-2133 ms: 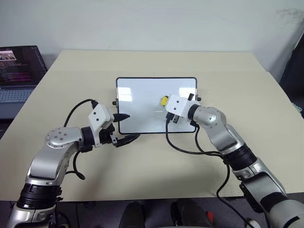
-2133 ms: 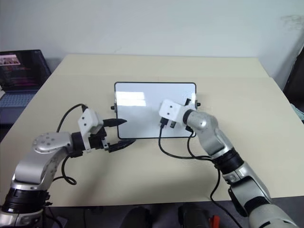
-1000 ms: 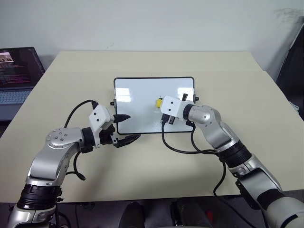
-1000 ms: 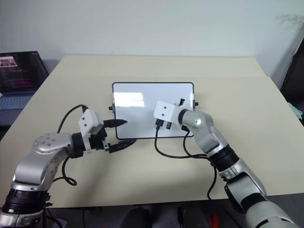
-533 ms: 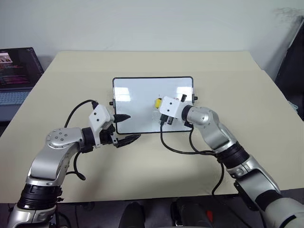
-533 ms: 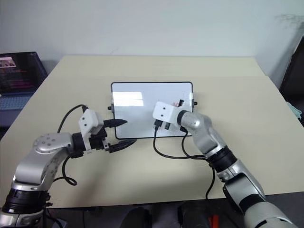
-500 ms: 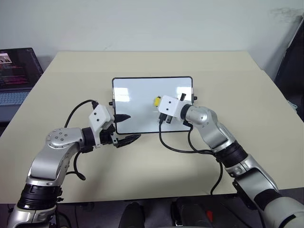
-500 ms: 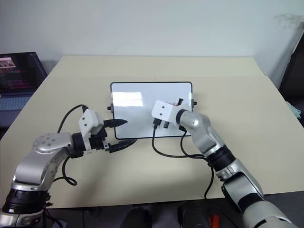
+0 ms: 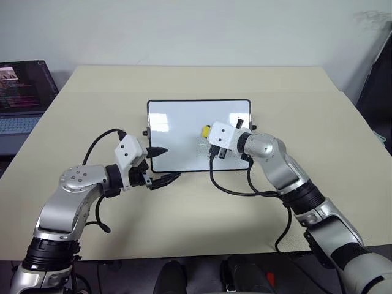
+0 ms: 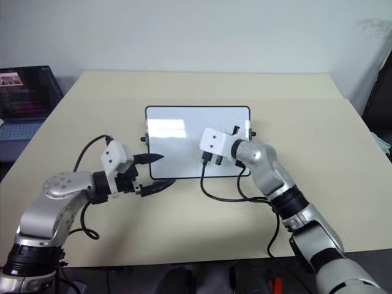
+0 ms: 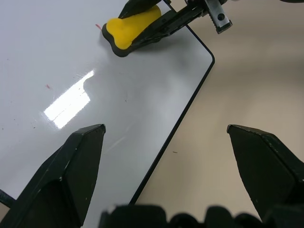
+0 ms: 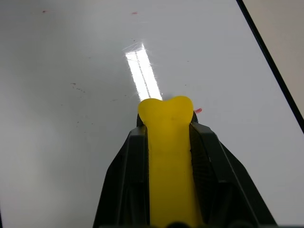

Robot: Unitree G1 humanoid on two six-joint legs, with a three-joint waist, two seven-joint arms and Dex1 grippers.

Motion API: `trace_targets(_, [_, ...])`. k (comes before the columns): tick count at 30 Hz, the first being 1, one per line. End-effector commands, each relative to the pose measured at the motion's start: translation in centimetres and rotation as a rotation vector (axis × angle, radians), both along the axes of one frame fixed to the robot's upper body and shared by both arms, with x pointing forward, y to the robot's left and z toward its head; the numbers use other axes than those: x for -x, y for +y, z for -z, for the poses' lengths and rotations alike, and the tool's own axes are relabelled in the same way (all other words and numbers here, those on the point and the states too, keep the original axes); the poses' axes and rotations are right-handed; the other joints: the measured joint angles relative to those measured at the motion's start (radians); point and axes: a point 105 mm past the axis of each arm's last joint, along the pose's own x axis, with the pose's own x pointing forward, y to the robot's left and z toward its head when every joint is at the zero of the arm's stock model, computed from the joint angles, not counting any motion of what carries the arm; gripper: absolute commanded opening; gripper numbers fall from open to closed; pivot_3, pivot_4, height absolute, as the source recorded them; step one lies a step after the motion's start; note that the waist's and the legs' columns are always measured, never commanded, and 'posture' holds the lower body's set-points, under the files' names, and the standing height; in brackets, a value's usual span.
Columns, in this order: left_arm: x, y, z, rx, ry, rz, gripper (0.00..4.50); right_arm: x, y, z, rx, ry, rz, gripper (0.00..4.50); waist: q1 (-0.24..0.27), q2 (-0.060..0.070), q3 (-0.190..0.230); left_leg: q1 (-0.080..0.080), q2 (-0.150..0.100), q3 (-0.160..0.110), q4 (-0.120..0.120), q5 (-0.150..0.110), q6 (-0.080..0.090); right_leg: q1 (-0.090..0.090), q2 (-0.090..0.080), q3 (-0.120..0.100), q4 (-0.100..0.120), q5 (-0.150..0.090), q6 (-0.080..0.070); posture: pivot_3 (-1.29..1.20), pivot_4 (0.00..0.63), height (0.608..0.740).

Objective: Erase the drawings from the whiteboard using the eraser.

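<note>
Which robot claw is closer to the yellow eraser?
Right. The right claw is shut on the eraser over the whiteboard. The left claw sits open at the board's near left corner, apart from it.

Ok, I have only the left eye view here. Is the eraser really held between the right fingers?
Observer: Yes. The right wrist view shows the eraser clamped between both right fingers.
Operator: Is there any red on the board near it?
Observer: A small red mark sits just beside the eraser's tip on the board.
Operator: And the left fingers?
Observer: The left fingers are wide open, one over the board, the other over the table.
</note>
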Motion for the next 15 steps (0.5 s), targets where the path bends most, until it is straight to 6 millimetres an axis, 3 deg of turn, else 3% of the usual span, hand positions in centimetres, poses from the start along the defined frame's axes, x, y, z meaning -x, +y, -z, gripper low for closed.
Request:
trace_targets(1, [0.3, -0.6, -1.0, 0.012, -0.041, 0.026, 4.5, -1.5, -1.1, -0.9, -0.033, -0.066, 0.094, 0.85, 0.0, 0.0, 0.0, 0.0, 0.0, 0.0, 0.0, 0.0, 0.0, 0.0, 0.0, 0.0, 0.0, 0.0, 0.0, 0.0, 0.15, 0.74])
trace_targets(7, [0.3, -0.6, -1.0, 0.013, -0.042, 0.026, 4.5, -2.3, -0.6, -2.9, -0.081, -0.149, 0.107, 0.85, -0.002, 0.0, 0.0, 0.0, 0.0, 0.0, 0.0, 0.0, 0.0, 0.0, 0.0, 0.0, 0.0, 0.0, 0.0, 0.0, 0.15, 0.74])
trace_targets(11, [0.4, -0.7, -0.9, 0.014, -0.042, 0.026, 4.5, -2.3, -1.0, -1.4, -0.035, -0.084, 0.107, 0.85, 0.0, 0.0, 0.0, -0.001, 0.0, 0.0, -0.001, 0.0, 0.0, 0.0, 0.0, 0.0, -0.001, 0.0, 0.0, 0.0, 0.15, 0.74])
trace_targets(15, [0.4, -0.6, -0.9, 0.013, -0.043, 0.022, 4.5, -1.0, -1.9, 1.5, 0.057, 0.039, 0.069, 0.85, 0.001, 0.0, 0.0, -0.001, 0.0, 0.0, -0.001, 0.0, 0.0, 0.0, 0.0, 0.0, -0.001, 0.0, 0.0, 0.0, 0.15, 0.74])
